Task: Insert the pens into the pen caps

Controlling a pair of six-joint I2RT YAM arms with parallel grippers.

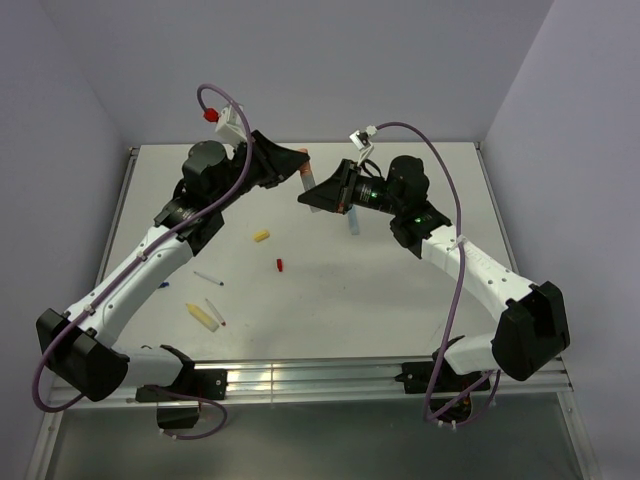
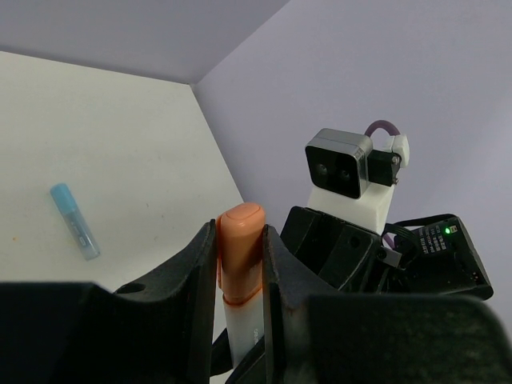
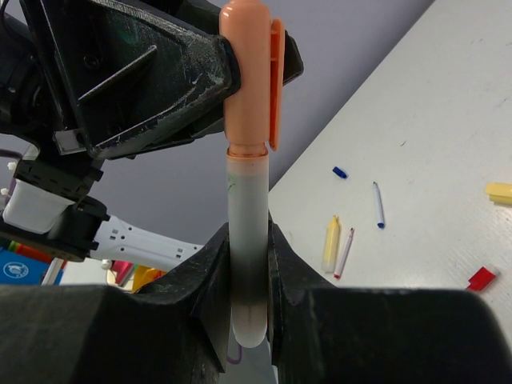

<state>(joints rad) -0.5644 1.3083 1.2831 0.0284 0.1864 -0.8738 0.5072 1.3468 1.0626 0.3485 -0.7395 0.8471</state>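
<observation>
Lying loose nearby are a yellow cap [image 1: 261,236] and red cap [image 1: 280,265].

orange marker [image 2: 240,272] base visible, dark-blue cap [image 3: 340,172] tiny

Bright even light, soft shadows, blurred foreground

Five pens [image 1: 203,316]; three loose caps [image 1: 280,265]; one orange cap [image 3: 244,72] fitted.
</observation>
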